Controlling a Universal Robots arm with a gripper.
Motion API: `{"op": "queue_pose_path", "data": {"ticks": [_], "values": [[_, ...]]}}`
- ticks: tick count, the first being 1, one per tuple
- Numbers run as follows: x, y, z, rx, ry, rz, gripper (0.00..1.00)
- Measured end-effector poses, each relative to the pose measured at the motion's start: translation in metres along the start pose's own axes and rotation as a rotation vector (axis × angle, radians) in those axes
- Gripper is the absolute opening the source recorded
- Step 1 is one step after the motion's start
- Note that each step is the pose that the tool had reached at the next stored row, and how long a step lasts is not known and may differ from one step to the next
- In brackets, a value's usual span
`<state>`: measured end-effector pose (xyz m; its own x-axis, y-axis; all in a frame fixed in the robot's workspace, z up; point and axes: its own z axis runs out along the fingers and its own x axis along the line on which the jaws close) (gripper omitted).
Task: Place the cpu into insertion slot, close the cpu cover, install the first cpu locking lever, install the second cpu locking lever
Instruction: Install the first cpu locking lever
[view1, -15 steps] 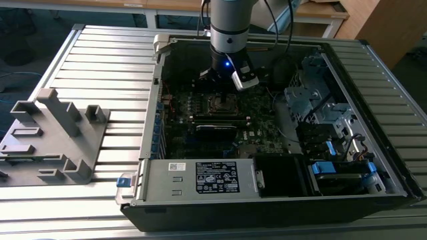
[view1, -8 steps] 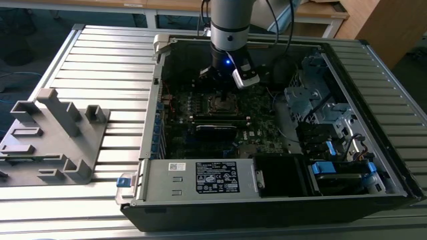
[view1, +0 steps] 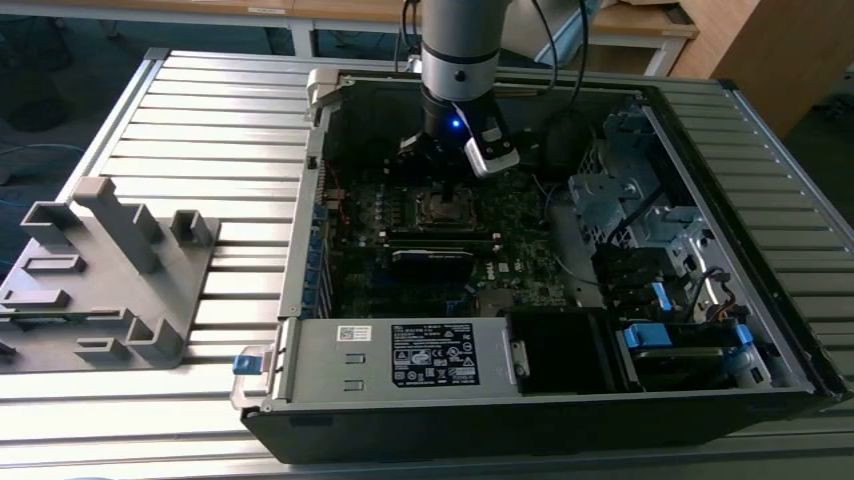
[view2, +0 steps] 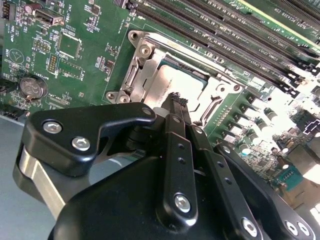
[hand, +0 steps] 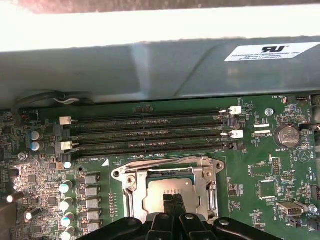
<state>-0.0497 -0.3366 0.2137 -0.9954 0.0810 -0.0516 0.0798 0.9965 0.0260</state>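
Now | claw (view2: 176, 102) tips pinched together, nothing held | over cpu (view2: 172, 82) under closed cpu cover (view2: 150, 60)

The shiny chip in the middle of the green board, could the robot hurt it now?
Maybe. The gripper hangs right over the cpu, which sits in the insertion slot with the cpu cover around it.
1. If the tips press hard, they could scratch the chip's metal top.
2. A sideways slip could knock the small parts standing beside the socket.
3. The memory slots lie close by; a wide swing could catch them.
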Motion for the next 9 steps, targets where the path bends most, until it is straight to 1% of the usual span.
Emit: {"op": "queue_pose_path", "data": {"ticks": [1,3,4,7,9], "values": [[-0.0002,0.0,0.0001,0.0005,0.0078,0.0,0.11],[-0.0003,0.0,0.0002,0.0025,0.0295,0.001,0.11],[-0.0003,0.0,0.0002,0.0028,0.0321,0.001,0.11],[-0.0003,0.0,0.0002,0.0028,0.0337,0.001,0.11],[-0.0014,0.0001,0.0004,0.0025,0.0336,0.001,0.11]]}}
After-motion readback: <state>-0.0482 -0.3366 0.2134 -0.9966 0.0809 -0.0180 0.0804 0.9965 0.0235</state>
